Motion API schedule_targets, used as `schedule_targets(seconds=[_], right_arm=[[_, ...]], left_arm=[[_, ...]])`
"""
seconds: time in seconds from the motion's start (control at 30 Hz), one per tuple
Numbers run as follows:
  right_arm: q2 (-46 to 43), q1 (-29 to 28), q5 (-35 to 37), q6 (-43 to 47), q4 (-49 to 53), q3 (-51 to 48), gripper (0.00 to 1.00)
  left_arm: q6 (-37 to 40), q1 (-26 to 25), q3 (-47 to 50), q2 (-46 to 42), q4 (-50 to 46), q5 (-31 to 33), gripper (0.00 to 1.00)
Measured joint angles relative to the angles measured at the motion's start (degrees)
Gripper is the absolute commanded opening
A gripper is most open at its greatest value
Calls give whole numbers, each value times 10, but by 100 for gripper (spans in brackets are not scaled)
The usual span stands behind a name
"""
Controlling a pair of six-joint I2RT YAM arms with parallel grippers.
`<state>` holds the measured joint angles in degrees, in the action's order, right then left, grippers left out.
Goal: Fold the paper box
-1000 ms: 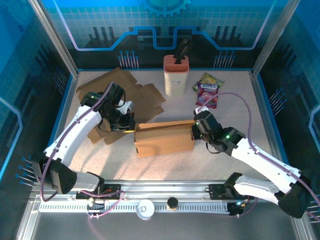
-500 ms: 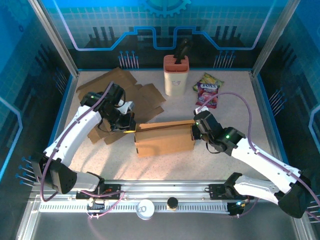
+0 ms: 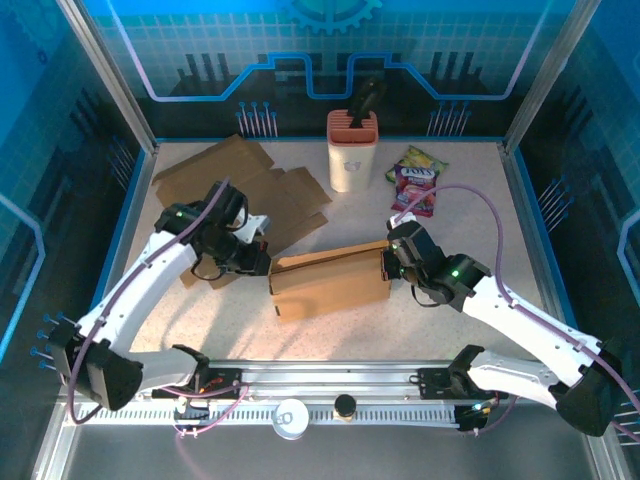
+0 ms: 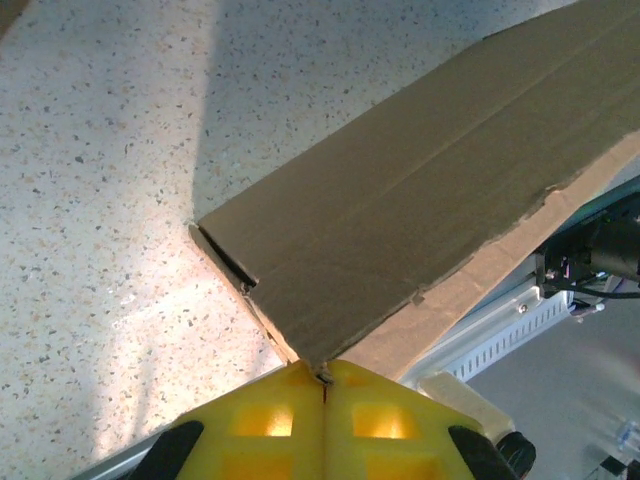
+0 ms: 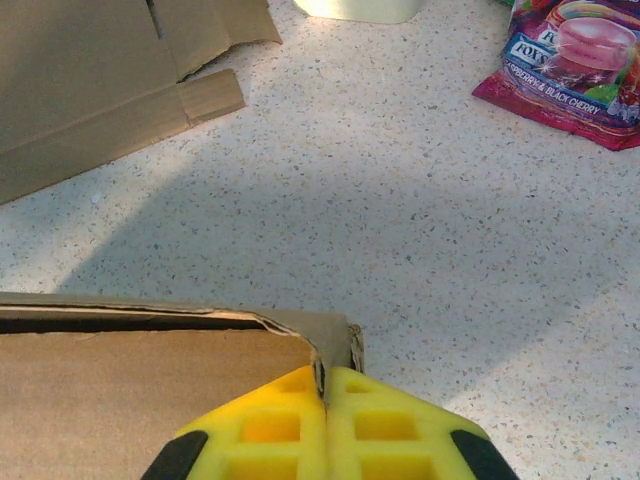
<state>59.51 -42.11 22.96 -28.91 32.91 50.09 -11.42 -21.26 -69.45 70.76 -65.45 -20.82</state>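
The brown paper box (image 3: 330, 281) lies partly folded in the middle of the table, its long side running left to right. My left gripper (image 3: 266, 263) is shut on the box's left end; in the left wrist view its yellow fingertips (image 4: 322, 377) pinch a corner of the cardboard panel (image 4: 420, 210). My right gripper (image 3: 388, 262) is shut on the box's right end. Seen from the right wrist, the jaws (image 5: 324, 385) clamp the upright end flap, with the box's brown face (image 5: 130, 390) to the left.
Flat cardboard sheets (image 3: 250, 185) lie at the back left, behind the left arm. A cream holder (image 3: 352, 150) with a dark tool stands at the back centre. A snack packet (image 3: 417, 180) lies to its right. A metal rail (image 3: 330, 385) runs along the near edge.
My left arm has swung down toward the near edge, still gripping the box. The box's left end has shifted nearer, tilting the box slightly. The right arm has barely moved.
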Motion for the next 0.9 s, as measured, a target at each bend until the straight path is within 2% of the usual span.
schedule_targets(seconds=[0.47, 0.9], right_arm=[[0, 0, 0, 0, -6, -3, 0], [-3, 0, 2, -1, -17, -11, 0]], left_arm=[[-30, -40, 64, -72, 68, 37, 0], [-50, -92, 105, -120, 110, 97, 0]])
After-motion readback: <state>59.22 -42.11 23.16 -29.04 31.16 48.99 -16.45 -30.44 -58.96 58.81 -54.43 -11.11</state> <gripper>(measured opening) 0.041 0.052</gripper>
